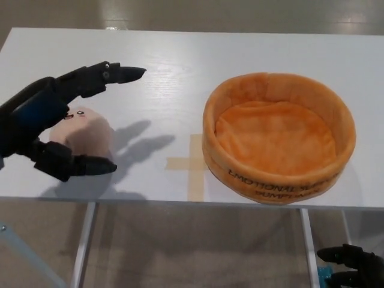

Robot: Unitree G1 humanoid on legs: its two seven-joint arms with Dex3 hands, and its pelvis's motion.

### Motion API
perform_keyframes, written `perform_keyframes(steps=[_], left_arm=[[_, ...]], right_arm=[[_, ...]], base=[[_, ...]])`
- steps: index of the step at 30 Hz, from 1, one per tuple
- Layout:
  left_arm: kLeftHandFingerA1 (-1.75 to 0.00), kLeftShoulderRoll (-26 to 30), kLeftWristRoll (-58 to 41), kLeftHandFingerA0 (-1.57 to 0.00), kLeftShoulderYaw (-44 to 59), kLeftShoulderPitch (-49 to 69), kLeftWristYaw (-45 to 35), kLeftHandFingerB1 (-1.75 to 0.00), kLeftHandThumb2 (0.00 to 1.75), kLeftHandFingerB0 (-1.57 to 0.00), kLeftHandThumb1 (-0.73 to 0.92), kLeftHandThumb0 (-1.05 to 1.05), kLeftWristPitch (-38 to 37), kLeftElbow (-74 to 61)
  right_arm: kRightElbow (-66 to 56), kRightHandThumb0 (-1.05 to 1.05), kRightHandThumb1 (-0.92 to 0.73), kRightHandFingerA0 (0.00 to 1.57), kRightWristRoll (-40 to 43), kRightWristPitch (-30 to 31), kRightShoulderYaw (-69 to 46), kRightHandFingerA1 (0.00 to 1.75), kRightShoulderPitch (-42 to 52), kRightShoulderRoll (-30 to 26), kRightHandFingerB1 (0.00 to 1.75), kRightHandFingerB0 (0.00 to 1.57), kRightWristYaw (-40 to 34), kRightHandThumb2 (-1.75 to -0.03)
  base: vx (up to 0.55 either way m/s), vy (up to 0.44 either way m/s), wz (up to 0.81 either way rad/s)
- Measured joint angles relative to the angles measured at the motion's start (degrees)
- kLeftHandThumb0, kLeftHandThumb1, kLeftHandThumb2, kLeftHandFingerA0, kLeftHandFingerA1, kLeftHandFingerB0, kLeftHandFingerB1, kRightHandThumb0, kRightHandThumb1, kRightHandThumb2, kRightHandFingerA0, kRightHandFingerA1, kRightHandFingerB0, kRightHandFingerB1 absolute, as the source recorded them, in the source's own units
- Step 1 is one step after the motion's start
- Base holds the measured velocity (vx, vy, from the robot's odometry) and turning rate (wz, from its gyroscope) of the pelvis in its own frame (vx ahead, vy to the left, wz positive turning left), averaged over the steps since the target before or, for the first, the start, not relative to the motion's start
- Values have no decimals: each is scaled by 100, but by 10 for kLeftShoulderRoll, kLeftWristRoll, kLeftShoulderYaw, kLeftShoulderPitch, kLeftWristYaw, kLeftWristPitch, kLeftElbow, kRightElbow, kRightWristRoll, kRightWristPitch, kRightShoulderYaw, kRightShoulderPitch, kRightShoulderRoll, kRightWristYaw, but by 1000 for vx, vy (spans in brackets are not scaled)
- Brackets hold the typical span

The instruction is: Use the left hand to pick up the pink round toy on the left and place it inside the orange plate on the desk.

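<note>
The left hand (48, 129) hangs spread wide over the pink round toy (84, 133), fingers (102, 75) reaching past its far side and thumb (84, 166) on the near side, bracketing it for a grasp, I'd guess, but not closed on it. The toy sits on the white table (180, 66), well left of the orange plate (279, 180), which is empty. The right hand (351, 266) waits low below the table edge; whether it's open or closed I cannot tell

left hand (45, 129): black, blue-tinted, thick tapered fingers | right hand (351, 267): black
</note>
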Motion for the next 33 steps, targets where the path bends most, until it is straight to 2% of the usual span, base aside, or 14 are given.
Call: perform_keyframes(steps=[1, 4, 5, 24, 25, 27, 28, 29, 31, 32, 33], left_arm=[[-9, 0, 11, 0, -7, -8, 5, -26, 58, 0, 21, -23, 1, 15], [-4, 0, 34, 0, -25, -27, 17, -21, 57, 0, 21, -27, 5, 50], [0, 0, 49, 0, -38, -39, 25, -18, 57, -1, 24, -31, 8, 73], [0, -6, 231, 0, -208, -186, 161, -22, 60, -4, 27, -39, 50, 362], [-7, -6, 236, 0, -212, -189, 165, -25, 62, -7, 26, -38, 50, 368], [-7, -8, 256, 0, -229, -203, 188, -25, 62, -7, 26, -38, 53, 397], [-12, -9, 266, 0, -236, -209, 199, -28, 65, -5, 35, -35, 53, 409], [-18, -9, 271, 0, -240, -211, 206, -31, 66, -3, 29, -34, 54, 415], [-18, -11, 286, 0, -250, -220, 226, -31, 66, -2, 29, -35, 53, 435], [-18, -12, 292, 0, -253, -223, 235, -28, 53, -7, 42, -33, 52, 444], [-18, -13, 299, 0, -256, -227, 248, -28, 53, -7, 42, -33, 51, 455]], right_arm=[[0, -9, -64, 60, 0, 0, 0, 55, 0, 0, 51, 68, 0, -58], [0, -9, -64, 61, 0, 0, 0, 55, -1, 0, 51, 68, 0, -58], [0, -10, -64, 60, 0, 0, 0, 54, -1, 0, 51, 68, 0, -58], [0, -11, -64, 60, 0, 0, 0, 54, -1, 0, 51, 68, 0, -58], [0, -11, -64, 60, 0, 0, 0, 54, -1, 0, 51, 69, 0, -58], [0, -11, -64, 60, 0, 0, 0, 54, -1, 0, 51, 69, -1, -58], [0, -11, -64, 61, 0, 0, 0, 55, 0, 0, 51, 69, -1, -58], [0, -10, -64, 61, 0, 0, -1, 55, 0, 0, 51, 68, -1, -58], [0, -10, -64, 60, 0, 0, -2, 54, 0, 0, 51, 68, -2, -58], [0, -10, -64, 60, 0, 0, -2, 54, 0, 0, 51, 68, -2, -58], [0, -10, -64, 60, 0, 0, -3, 54, 0, 0, 51, 68, -2, -58]], base=[[0, 0, 0], [0, 0, 0], [0, 0, 0], [0, 0, 0], [0, 0, 0], [0, 0, 0], [0, 0, 0], [0, 0, 0], [0, 0, 0], [0, 0, 0], [0, 0, 0]])
